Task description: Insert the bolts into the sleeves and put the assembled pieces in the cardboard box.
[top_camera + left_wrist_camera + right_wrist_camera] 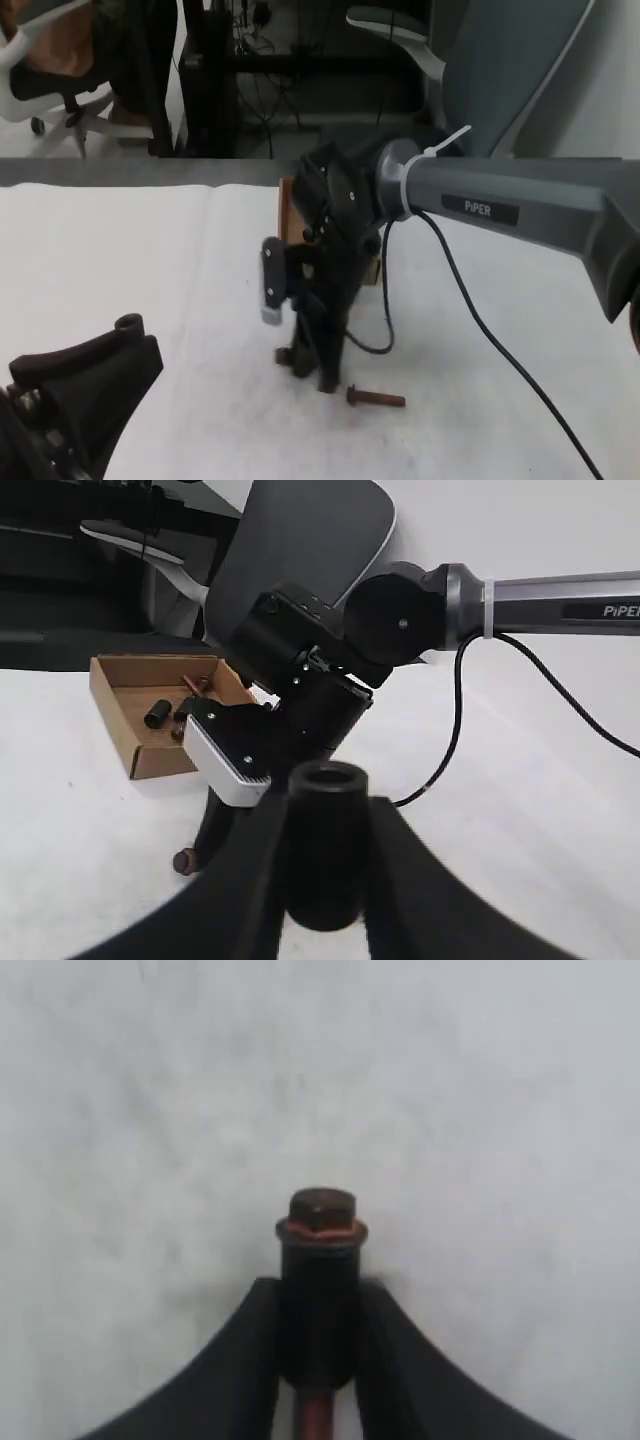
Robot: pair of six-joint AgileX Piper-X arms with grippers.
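Right arm's in from the right side of the bench (120, 250), wrist bent straight down, and the right gripper (320, 1290) sits low over the white surface, about mid-bench. Its fingers are clamped tight on a piece (318, 1330): a black sleeve with a bolt run through it. The rusty bolt head (322, 1212) pokes out past the fingertips, and a bit of coppery shank shows at the other end, between the fingers. From above, that head is right down by the cloth; I can't tell whether it touches.

Just beside the gripper, a loose bolt (377, 398) lies flat on the bench, head end toward the gripper, apart from the fingers.

Over at the near left, the left gripper (327, 825) has a sleeve (322, 880), black, with its open end sticking out beyond the fingertips and a finger pressed snug on each side. It hangs above the bench, well apart from the right gripper and pointed toward it.

The box (165, 760) stands on the bench behind the right wrist, top open. Some parts (170, 705) lie inside, one black and the others rusty brown, gathered on the side nearer the right arm.

A black cable (470, 310) trails from the right wrist, looping down by the gripper and running off across the bench.
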